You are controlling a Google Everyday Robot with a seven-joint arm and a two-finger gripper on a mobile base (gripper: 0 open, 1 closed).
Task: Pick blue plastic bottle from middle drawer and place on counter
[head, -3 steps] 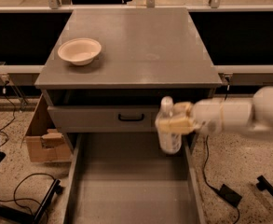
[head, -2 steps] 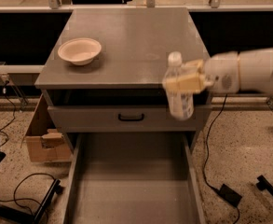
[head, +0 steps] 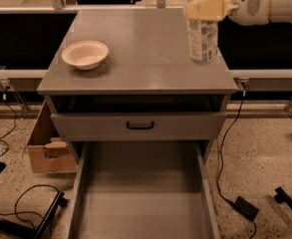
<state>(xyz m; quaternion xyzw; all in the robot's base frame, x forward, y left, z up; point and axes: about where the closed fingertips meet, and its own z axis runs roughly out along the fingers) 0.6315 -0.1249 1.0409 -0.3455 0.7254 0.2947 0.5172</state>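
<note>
While pinching the blue plastic bottle point(head: 203, 34) near its cap with the end effector point(head: 205, 8), go slow. Lower straight down to the desk point(head: 140, 49) just below, stand it flat, then let go. Keep away from the bowl point(head: 84, 54) far left.

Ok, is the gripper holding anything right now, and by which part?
Yes. The gripper is shut on the blue plastic bottle, clamped across its shoulder just below the cap, at the far right side of the counter.
</note>
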